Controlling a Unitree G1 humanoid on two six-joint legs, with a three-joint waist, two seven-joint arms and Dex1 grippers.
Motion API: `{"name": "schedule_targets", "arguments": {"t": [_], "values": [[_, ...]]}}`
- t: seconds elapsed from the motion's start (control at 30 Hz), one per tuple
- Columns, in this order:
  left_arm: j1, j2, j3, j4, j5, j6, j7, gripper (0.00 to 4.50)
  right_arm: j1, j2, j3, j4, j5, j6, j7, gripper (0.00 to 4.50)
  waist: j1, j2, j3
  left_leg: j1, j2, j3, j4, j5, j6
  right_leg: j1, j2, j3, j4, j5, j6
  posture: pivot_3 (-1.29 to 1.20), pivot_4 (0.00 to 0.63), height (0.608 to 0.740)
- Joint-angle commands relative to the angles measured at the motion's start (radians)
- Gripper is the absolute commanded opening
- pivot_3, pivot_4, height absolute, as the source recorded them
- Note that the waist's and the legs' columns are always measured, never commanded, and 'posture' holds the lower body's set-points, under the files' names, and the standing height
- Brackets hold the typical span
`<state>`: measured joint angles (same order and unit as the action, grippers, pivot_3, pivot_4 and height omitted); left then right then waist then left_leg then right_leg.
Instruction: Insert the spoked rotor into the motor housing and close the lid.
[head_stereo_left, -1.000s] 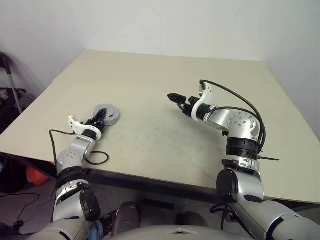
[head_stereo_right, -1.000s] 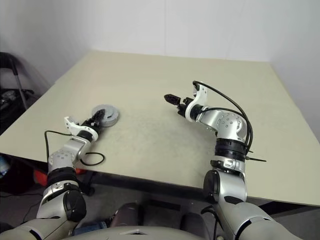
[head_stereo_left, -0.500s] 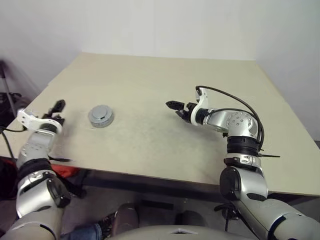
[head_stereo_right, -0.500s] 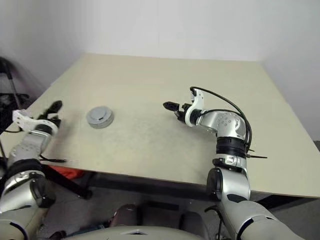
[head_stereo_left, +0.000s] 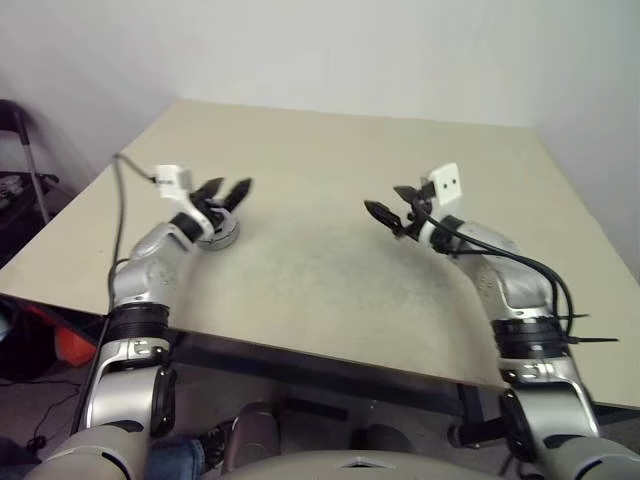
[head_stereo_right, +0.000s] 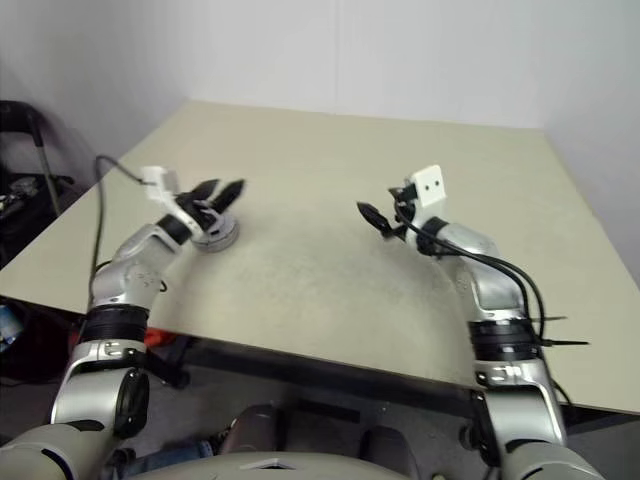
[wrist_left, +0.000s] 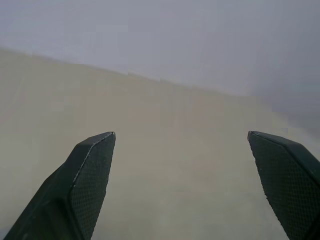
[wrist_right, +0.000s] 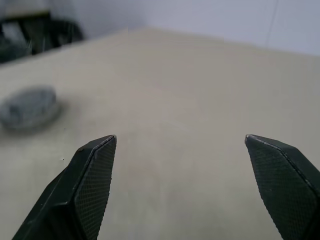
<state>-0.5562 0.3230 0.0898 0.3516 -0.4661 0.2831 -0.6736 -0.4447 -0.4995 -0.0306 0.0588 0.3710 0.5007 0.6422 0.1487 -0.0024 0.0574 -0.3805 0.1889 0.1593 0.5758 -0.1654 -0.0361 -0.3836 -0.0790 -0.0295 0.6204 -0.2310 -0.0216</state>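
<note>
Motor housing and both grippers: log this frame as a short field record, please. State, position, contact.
motor housing: grey round unit, lid on top, sitting on the table toward its left side
spoked rotor: not visible as a separate part
left gripper: open, empty, raised above the housing, no visible contact
right gripper: open, empty, raised over the table's middle, well apart from the housing
housing in right wrist view: resting alone on the tabletop

Head stereo pair downward over table (head_stereo_left: 330, 270); wrist cameras level, low.
</note>
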Motion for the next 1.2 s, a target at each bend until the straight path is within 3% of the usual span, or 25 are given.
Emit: {"name": "schedule_targets", "arguments": {"t": [0.03,0.2,0.87,1.2], "values": [[0.021,-0.009,-0.154,-0.052,0.099,-0.041,-0.116,4.48,0.042,-0.114,0.006,-0.020,-0.024,-0.027,0.127,4.23,-0.001,0.001,0.000,0.001,0.000,0.001,0.000,0.000,0.001,0.000,0.000,0.001,0.000,0.000,0.000,0.00,0.000,0.740],[0.014,-0.032,-0.202,-0.009,0.146,-0.075,-0.157,4.48,0.085,-0.168,-0.008,-0.011,-0.038,-0.041,0.174,4.23,-0.019,0.001,0.000,0.001,0.003,0.003,0.001,-0.001,0.002,-0.002,0.004,0.001,0.002,0.000,-0.003,0.00,0.000,0.740],[0.039,-0.095,-0.204,0.012,0.245,-0.109,-0.112,4.48,0.102,-0.132,0.001,-0.021,-0.102,-0.033,0.128,4.23,-0.021,0.003,0.000,0.002,0.002,0.010,0.005,-0.004,0.010,0.000,0.002,0.002,0.003,-0.001,-0.004,0.00,0.000,0.740],[-0.015,-0.093,-0.178,0.047,0.245,-0.103,-0.096,4.48,0.008,-0.084,-0.011,0.068,-0.126,-0.069,0.088,4.23,-0.022,0.003,0.000,0.002,0.003,0.012,0.005,-0.003,0.011,0.000,0.002,0.002,0.003,0.000,-0.005,0.00,0.000,0.740]]}}
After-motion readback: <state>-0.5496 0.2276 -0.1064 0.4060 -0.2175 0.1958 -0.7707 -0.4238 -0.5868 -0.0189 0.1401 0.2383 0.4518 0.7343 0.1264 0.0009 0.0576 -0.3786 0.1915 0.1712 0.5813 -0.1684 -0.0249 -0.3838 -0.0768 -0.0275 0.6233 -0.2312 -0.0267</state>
